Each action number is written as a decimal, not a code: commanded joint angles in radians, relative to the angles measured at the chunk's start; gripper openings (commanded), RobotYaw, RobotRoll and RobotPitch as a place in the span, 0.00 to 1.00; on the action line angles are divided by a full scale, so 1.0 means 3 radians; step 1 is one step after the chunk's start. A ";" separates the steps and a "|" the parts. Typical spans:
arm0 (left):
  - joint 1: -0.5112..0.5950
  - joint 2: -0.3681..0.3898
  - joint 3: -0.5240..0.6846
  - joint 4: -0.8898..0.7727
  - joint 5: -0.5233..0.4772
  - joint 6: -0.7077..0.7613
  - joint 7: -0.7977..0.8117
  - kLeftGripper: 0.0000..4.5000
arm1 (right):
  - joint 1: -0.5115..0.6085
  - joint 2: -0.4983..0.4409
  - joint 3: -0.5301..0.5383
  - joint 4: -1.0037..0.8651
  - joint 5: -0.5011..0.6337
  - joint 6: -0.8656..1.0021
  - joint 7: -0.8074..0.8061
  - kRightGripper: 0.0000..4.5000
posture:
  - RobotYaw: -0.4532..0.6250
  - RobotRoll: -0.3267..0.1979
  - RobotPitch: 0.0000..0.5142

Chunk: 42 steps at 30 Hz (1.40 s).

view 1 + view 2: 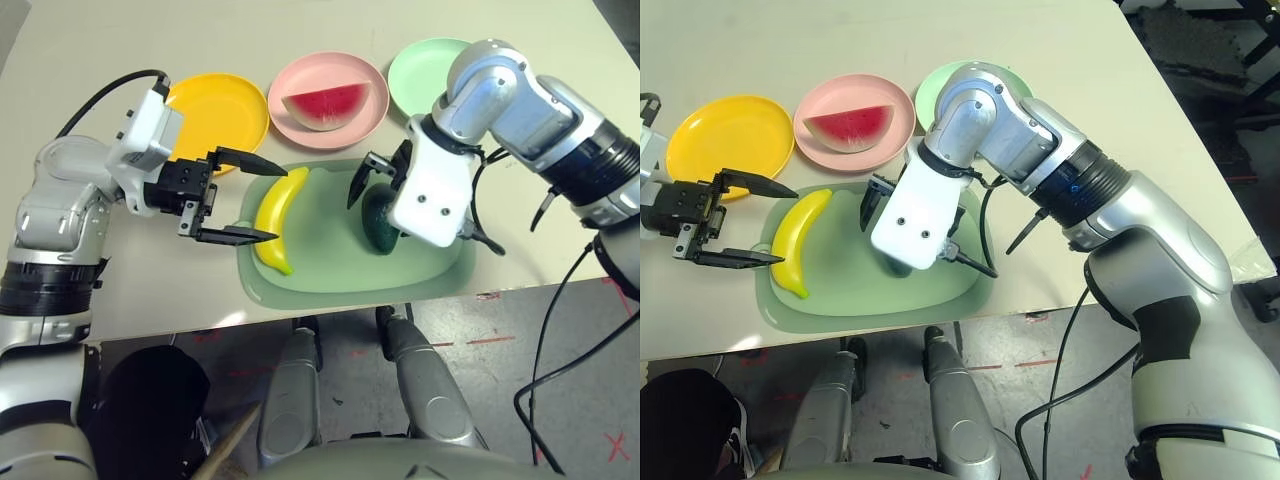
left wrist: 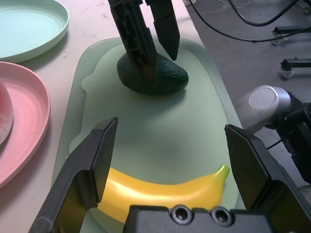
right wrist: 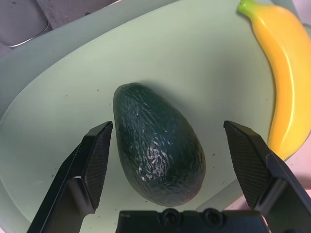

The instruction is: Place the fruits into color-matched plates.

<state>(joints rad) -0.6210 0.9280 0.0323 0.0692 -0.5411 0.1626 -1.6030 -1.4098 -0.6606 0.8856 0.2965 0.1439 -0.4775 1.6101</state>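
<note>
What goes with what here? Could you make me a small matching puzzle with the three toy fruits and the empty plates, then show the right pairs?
Things:
1. banana
2. avocado
3. watermelon wedge
4. yellow plate

Places or states:
A. lies in the pink plate
B. holds nothing
C. on the pale green mat, between the open fingers of the right pincer
D. on the pale green mat, in front of the open left pincer

Pairs: 1-D, 2-C, 3-A, 4-B
</note>
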 commanded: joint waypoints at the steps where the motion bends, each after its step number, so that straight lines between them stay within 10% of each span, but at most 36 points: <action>1: 0.0076 0.0091 -0.0094 -0.0145 -0.0007 -0.0045 -0.0038 1.00 | 0.0042 0.0034 -0.0012 0.0005 -0.0042 -0.0029 0.0015 0.99 | 0.34 0.62 0.79; 42: 0.0066 0.0058 -0.0041 -0.0291 0.0000 0.0097 -0.0017 1.00 | 0.0050 0.0150 0.0074 0.0365 -0.0201 -0.0123 0.0015 0.99 | 0.34 0.62 0.81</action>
<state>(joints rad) -0.6098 0.9417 0.0171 -0.0001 -0.5501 0.1952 -1.6025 -1.3977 -0.6120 0.8908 0.4246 0.0771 -0.5154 1.6101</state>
